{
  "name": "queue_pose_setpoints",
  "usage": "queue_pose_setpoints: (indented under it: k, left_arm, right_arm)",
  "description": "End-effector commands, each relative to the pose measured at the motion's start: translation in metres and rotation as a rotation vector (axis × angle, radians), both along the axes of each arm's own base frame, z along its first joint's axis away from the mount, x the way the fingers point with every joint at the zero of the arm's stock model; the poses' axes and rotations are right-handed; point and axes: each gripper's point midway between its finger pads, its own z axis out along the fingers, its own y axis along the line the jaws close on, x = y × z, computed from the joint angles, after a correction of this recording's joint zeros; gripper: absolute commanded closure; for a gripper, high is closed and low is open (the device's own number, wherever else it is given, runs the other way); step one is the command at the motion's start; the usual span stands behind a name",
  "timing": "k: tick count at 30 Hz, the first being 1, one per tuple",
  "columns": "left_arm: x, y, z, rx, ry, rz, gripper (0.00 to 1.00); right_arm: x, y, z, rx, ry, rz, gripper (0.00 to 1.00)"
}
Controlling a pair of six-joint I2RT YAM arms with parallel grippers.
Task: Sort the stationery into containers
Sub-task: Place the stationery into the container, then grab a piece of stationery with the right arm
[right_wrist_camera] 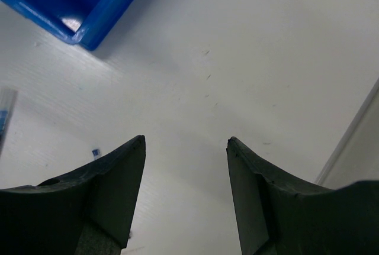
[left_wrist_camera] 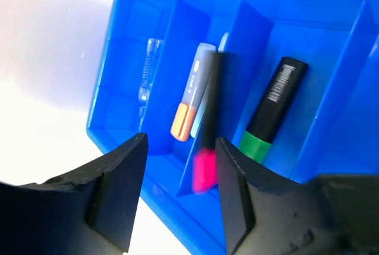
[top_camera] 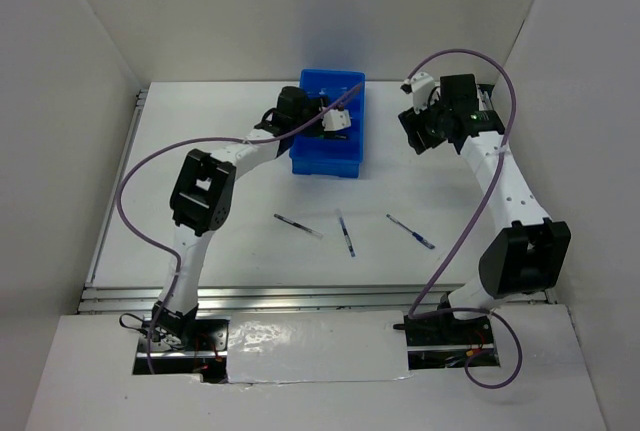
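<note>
- Two pincers were seen open: the left pincer (left_wrist_camera: pixel 180 145) over the blue tray (left_wrist_camera: pixel 103 89), the right pincer (right_wrist_camera: pixel 185 142) over the desk (right_wrist_camera: pixel 237 60).
- Below the left pincer's gap, a pink marker (left_wrist_camera: pixel 207 148) was laid along a divider.
- Beyond it, an orange highlighter (left_wrist_camera: pixel 189 98), a green highlighter (left_wrist_camera: pixel 269 110) and a clear item (left_wrist_camera: pixel 148 71) were lodged in separate compartments.
- Nearer the robot than both pincers, one pen (top_camera: pixel 298 226), a second pen (top_camera: pixel 346 234) and a third pen (top_camera: pixel 411 232) were spread on the desk.

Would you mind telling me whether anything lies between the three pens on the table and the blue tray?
Nothing visible does: the table between the three pens and the blue tray is bare. The left gripper hangs above the tray itself, not over that stretch.
</note>
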Motion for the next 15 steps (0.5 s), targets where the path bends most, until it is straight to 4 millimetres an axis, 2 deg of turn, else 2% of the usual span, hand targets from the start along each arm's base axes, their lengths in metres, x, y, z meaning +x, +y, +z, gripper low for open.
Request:
queue_pose_setpoints:
  k: [1, 7, 8, 9, 10, 12, 13, 14, 15]
  left_arm:
    - [0.001, -0.008, 0.038, -0.062, -0.095, 0.002, 0.37]
    - [-0.014, -0.013, 0.068, -0.085, -0.143, -0.011, 0.32]
    - [-0.017, -0.011, 0.085, -0.113, -0.154, 0.001, 0.33]
    - [-0.017, -0.009, 0.092, -0.135, -0.157, 0.018, 0.33]
    - [-0.020, -0.002, 0.115, -0.196, -0.168, 0.061, 0.33]
    - [-0.025, 0.009, 0.139, -0.262, -0.166, 0.112, 0.32]
    - [-0.029, 0.024, 0.166, -0.341, -0.157, 0.165, 0.31]
    - [-0.033, 0.031, 0.178, -0.384, -0.143, 0.189, 0.31]
    - [-0.038, 0.053, 0.203, -0.430, -0.151, 0.230, 0.29]
  right_arm:
    - [-0.012, 0.001, -0.004, 0.012, 0.083, 0.001, 0.36]
    - [-0.049, 0.001, -0.032, 0.044, 0.234, 0.020, 0.40]
    - [-0.053, 0.002, -0.032, 0.049, 0.238, 0.023, 0.40]
    - [-0.061, 0.005, -0.040, 0.056, 0.268, 0.032, 0.40]
    - [-0.070, 0.012, -0.044, 0.064, 0.296, 0.062, 0.41]
    - [-0.086, 0.021, -0.058, 0.063, 0.352, 0.088, 0.42]
    - [-0.094, 0.032, -0.064, 0.054, 0.373, 0.123, 0.44]
    - [-0.105, 0.035, -0.078, 0.041, 0.412, 0.133, 0.45]
    - [-0.109, 0.040, -0.084, 0.034, 0.421, 0.145, 0.46]
